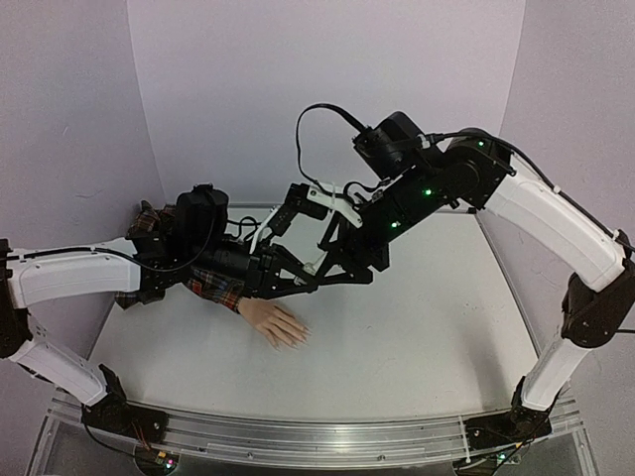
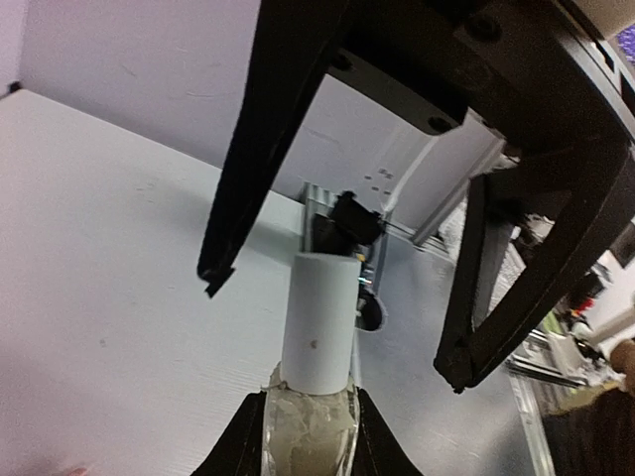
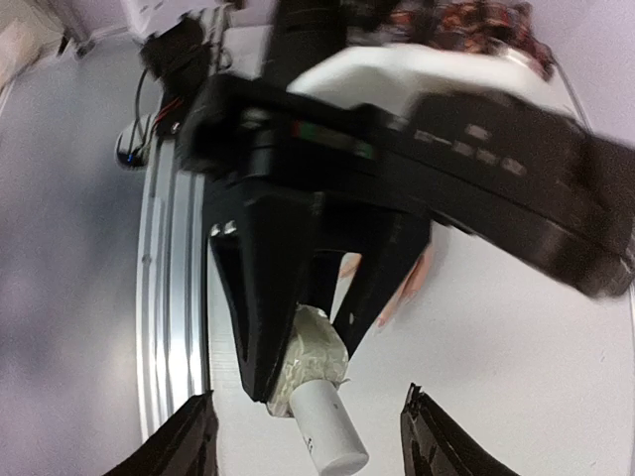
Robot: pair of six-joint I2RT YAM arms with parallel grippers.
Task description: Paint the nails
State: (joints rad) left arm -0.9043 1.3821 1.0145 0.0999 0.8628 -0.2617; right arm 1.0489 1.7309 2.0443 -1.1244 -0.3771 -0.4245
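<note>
My left gripper (image 2: pixel 308 416) is shut on a small bottle's body, which is wrapped in pale tape (image 2: pixel 310 436). Its white cylindrical cap (image 2: pixel 319 322) sticks out past the fingers. My right gripper (image 3: pixel 308 397) is open, with one fingertip on each side of the cap (image 3: pixel 332 436) and apart from it. In the top view both grippers (image 1: pixel 298 278) (image 1: pixel 335 270) meet above the table's middle left. The peach mannequin hand (image 1: pixel 276 322) lies flat below them, its red plaid sleeve (image 1: pixel 213 288) under my left arm. The nails are too small to make out.
The white table (image 1: pixel 417 327) has a metal rail along its near edge (image 1: pixel 327 436). Purple walls stand behind and at both sides. Blurred peach mannequin fingers (image 3: pixel 415 283) show behind the left gripper in the right wrist view.
</note>
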